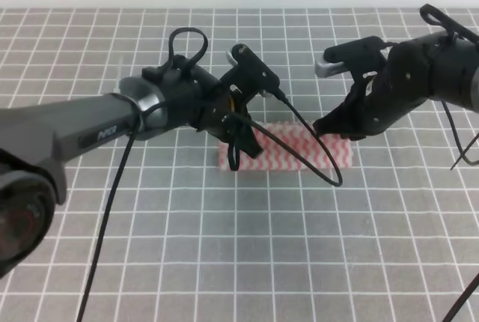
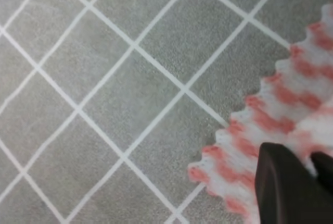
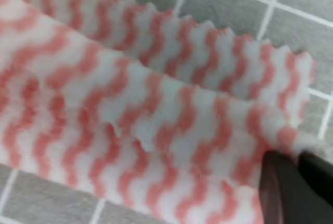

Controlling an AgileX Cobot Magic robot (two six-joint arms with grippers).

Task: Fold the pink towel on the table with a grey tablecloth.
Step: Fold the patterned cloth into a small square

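Left hand [image 1: 241,151] and right hand [image 1: 323,127] sit at opposite ends of the pink towel [image 1: 296,151], a folded strip mid-bench [image 1: 224,262]. Left wrist view: dark fingers [image 2: 283,182], nearly together, over the towel's corner [image 2: 270,125]; whether they pinch it cannot be told. Right wrist view: fingers [image 3: 283,185] close together at a doubled edge [image 3: 156,120], layers offset. Risk: an uneven lift would likely skew the fold, since either hand may hold only one layer.

Both arms reach inward and low; left gripper [image 1: 241,151] and right gripper [image 1: 323,129] angled down, fingertips nearly together in wrist views.
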